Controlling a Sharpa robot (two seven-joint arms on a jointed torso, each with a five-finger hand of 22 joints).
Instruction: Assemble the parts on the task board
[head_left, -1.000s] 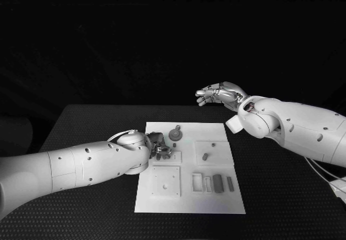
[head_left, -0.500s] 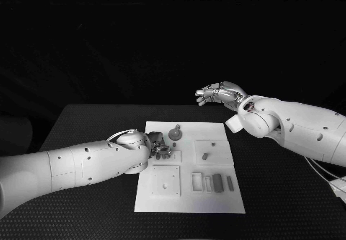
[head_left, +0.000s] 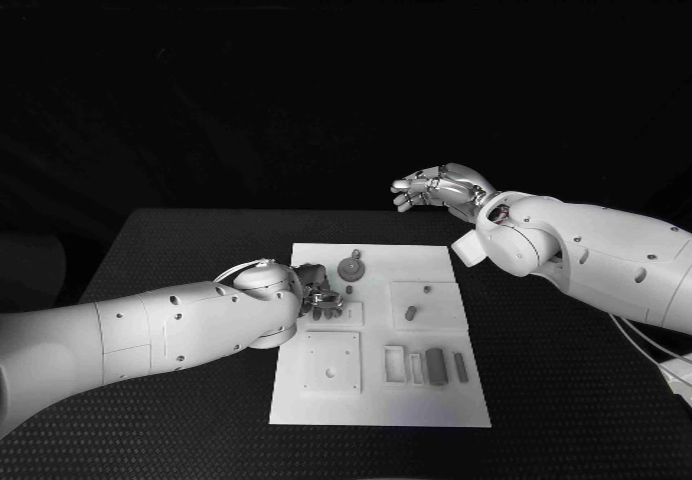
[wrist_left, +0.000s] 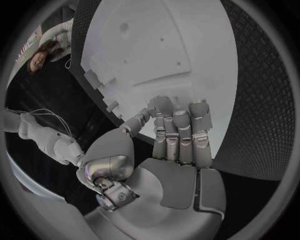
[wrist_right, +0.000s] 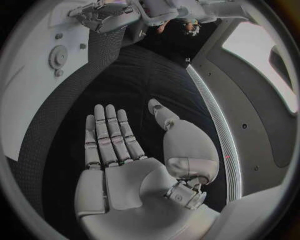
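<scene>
The white task board (head_left: 378, 400) lies in the middle of the black table. My left hand (head_left: 320, 297) rests low over the board's left middle, fingers (wrist_left: 181, 125) bent down close together with the thumb against them; whether anything sits between them is hidden. A round gear-like part (head_left: 351, 267) stands just beyond that hand, and a short peg (head_left: 410, 312) stands to its right. Two blocks (head_left: 436, 366) lie beside empty slots near the board's front right. My right hand (head_left: 440, 188) hangs high beyond the board's far right corner, fingers close together and loosely curled, holding nothing.
A square plate (head_left: 332, 362) with small holes sits on the board's front left. Black table (head_left: 562, 400) surrounds the board on all sides. From the right wrist, the board (wrist_right: 31, 85), the gear (wrist_right: 58, 56) and my left hand (wrist_right: 103, 15) appear far off.
</scene>
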